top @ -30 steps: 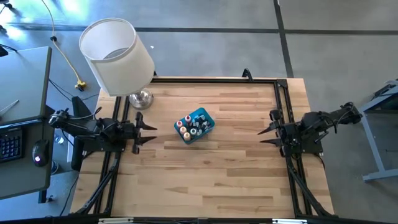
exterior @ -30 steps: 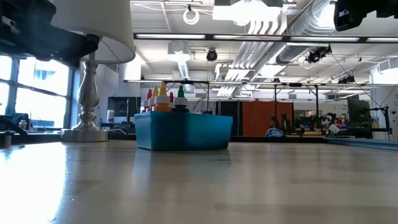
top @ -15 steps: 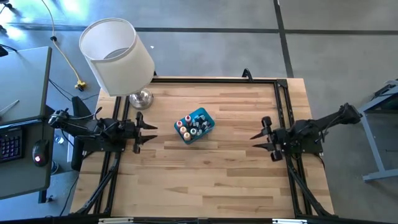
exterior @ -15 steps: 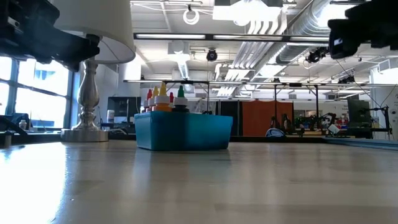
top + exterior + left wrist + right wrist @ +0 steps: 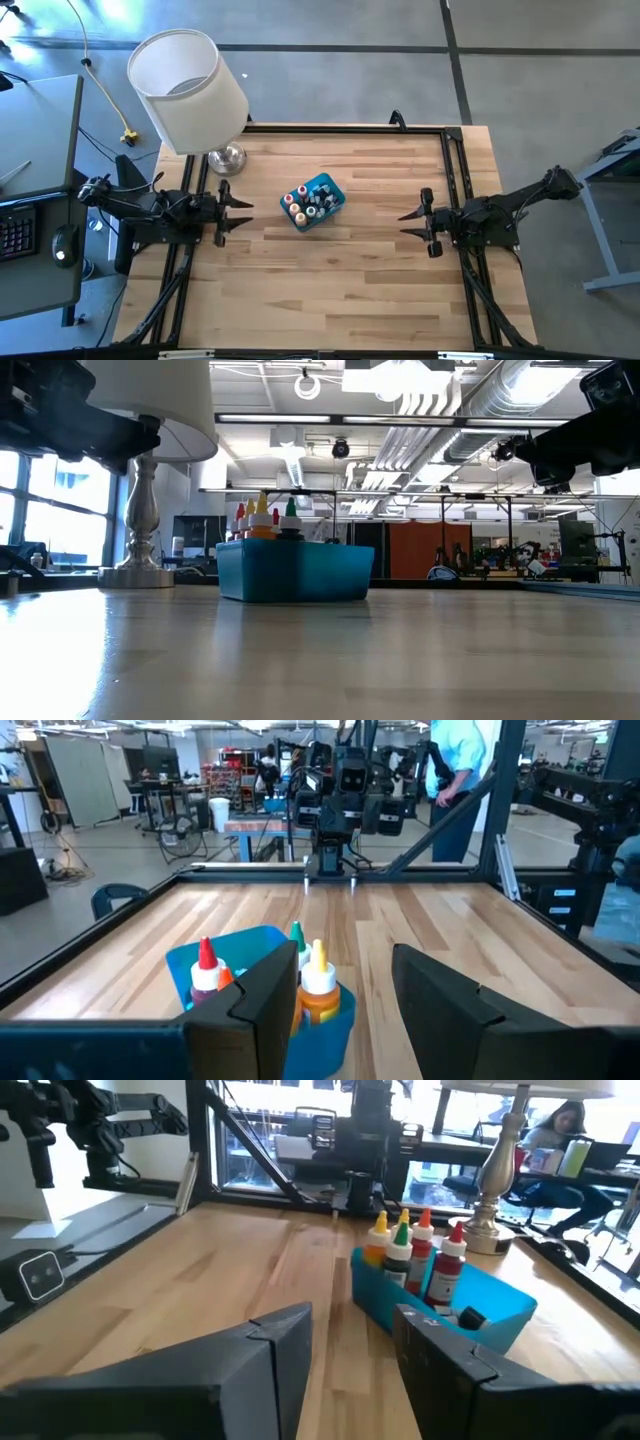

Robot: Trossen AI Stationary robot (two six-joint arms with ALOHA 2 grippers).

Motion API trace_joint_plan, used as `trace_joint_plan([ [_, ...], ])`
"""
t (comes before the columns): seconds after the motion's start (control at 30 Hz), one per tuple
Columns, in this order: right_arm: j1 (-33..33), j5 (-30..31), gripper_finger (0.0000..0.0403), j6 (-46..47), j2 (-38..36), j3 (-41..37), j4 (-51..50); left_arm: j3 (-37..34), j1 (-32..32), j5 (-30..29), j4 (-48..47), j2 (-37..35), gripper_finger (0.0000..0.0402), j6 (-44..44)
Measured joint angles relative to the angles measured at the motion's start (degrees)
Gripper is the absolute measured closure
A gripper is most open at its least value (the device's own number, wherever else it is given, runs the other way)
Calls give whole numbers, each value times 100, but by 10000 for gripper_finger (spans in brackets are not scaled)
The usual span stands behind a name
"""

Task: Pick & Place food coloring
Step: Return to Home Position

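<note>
Right tool (image 5: 404,224) is held above the tabletop (image 5: 340,285), a little inside the right edge and about halfway along it. Its two fingers are spread apart, nothing is gripped between them, and they are pointed toward the middle of the tabletop. Left tool (image 5: 247,215) is held opposite it at the left edge, likewise raised, with its fingers parted and empty and turned inward. Both tools are kept well apart from the blue bin (image 5: 337,194), which is set on the tabletop near its middle, somewhat closer to the left edge than to the right and turned at an angle to the edges. The food coloring bottles (image 5: 303,206) are gathered inside this bin, standing upright and packed close together. Red, yellow, green, white and dark caps can be made out, and the tips are seen rising above the bin's rim in the low view. The bottles are crowded toward the end of the bin nearer the left edge, while dark and white pieces are lying at the other end. A lamp (image 5: 188,88) with a white shade and a silver base is stood at the left corner of the tabletop's far edge, near the left tool. A person (image 5: 458,760) in a light blue top is seen beyond the tabletop, behind the right arm.
</note>
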Motion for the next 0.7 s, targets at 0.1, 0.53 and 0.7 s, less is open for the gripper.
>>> trace_joint_plan([
  [0.1, 0, 4, 268, -52, 0, 0, 0, 0, 0, 0, 0, 0, 240, -2],
  [0.53, 0, 11, 268, -69, 0, -2, 0, 0, -2, 2, 0, 0, 240, -2],
  [0.7, 0, 11, 268, -69, 0, -2, 0, 0, -1, 2, 0, 0, 240, -2],
])
